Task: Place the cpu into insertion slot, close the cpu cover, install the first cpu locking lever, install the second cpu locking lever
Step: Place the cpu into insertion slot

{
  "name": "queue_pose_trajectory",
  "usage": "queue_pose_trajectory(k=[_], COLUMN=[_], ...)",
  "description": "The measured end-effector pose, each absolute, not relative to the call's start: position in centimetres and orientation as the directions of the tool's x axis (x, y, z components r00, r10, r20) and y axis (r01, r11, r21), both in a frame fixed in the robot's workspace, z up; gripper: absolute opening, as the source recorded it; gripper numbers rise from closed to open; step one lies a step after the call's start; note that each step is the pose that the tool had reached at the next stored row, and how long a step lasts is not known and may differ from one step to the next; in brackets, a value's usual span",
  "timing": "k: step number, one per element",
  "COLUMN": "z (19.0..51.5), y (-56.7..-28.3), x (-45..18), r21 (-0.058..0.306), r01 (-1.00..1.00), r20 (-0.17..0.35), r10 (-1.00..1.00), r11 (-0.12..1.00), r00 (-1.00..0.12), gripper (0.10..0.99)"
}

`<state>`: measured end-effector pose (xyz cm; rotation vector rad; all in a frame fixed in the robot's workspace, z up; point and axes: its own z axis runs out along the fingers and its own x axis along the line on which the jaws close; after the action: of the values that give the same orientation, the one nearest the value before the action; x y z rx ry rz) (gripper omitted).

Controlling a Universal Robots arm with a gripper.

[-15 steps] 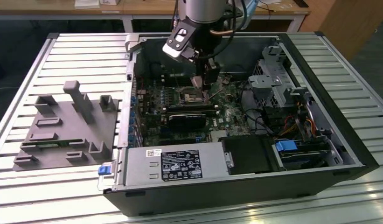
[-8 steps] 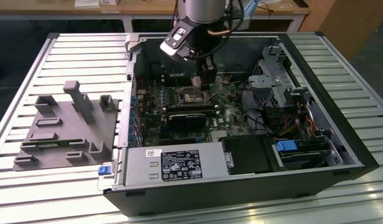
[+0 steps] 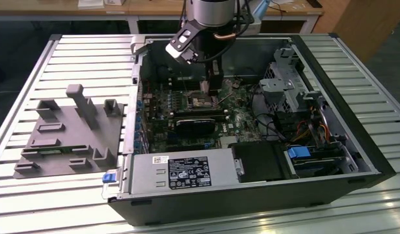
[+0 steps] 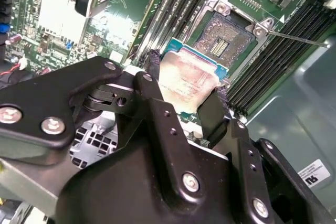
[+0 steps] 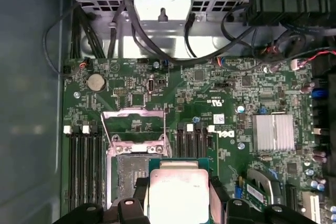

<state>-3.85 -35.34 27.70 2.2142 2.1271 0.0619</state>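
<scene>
In the tool point(image 4: 187, 77), shiny square cpu point(image 4: 184, 88)

I see an open black computer case point(image 3: 252, 202) on a slatted metal table point(image 3: 89, 53), with a grey moulded fixture point(image 3: 69, 131) beside it on the exterior view's left. Inside sit a labelled power supply point(image 3: 180, 173) and a drive cage point(image 3: 287, 87). In the first wrist view I make out a coin battery point(image 5: 95, 81) and a finned silver heatsink point(image 5: 273, 132).
</scene>
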Motion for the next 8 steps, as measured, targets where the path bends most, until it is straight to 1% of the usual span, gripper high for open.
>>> queue_pose_trajectory(k=[8], z=[26.8], y=[-35.33], x=[-4.08], r21=[0.077], r01=[0.996], r20=[0.013], r10=[0.999], r11=[-0.042], r00=[0.042], gripper=[0.537])
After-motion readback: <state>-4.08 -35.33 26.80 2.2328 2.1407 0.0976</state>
